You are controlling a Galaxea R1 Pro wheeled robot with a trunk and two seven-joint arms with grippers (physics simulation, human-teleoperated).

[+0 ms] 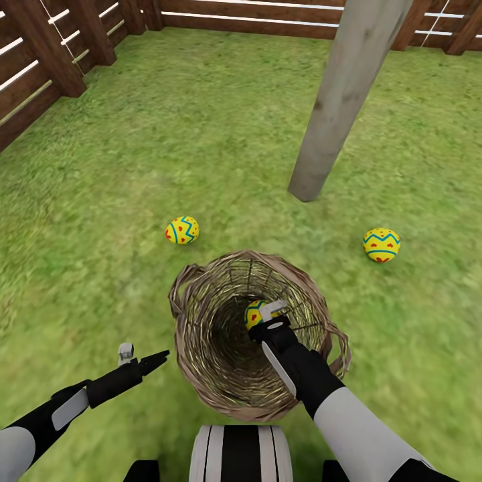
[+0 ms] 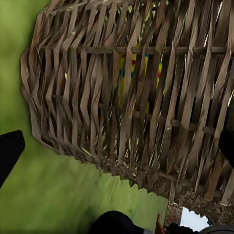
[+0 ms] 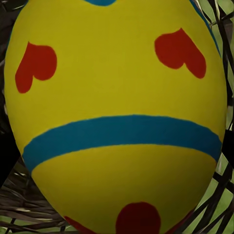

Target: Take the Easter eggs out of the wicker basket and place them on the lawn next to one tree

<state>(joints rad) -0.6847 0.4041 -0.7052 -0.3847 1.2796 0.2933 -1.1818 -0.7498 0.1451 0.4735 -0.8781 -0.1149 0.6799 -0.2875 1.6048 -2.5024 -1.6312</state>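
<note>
The right gripper [image 1: 264,316] reached into the wicker basket [image 1: 201,348], closed around an egg [image 1: 254,312]. Two eggs [image 1: 182,229] [image 1: 381,244] lay on the lawn [image 1: 100,201] near the tree trunk [image 1: 341,100]. The left gripper [image 1: 142,358] hung spread and empty beside the basket.

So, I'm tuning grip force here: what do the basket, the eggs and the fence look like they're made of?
The wicker basket looks like woven brown wicker, matte, with grass showing through gaps in the weave. The eggs, like the one at the right gripper, the third egg, look smooth, hard and painted, with flat yellow, blue and red; the material is unclear. The fence looks like dark-stained wooden slats.
</note>
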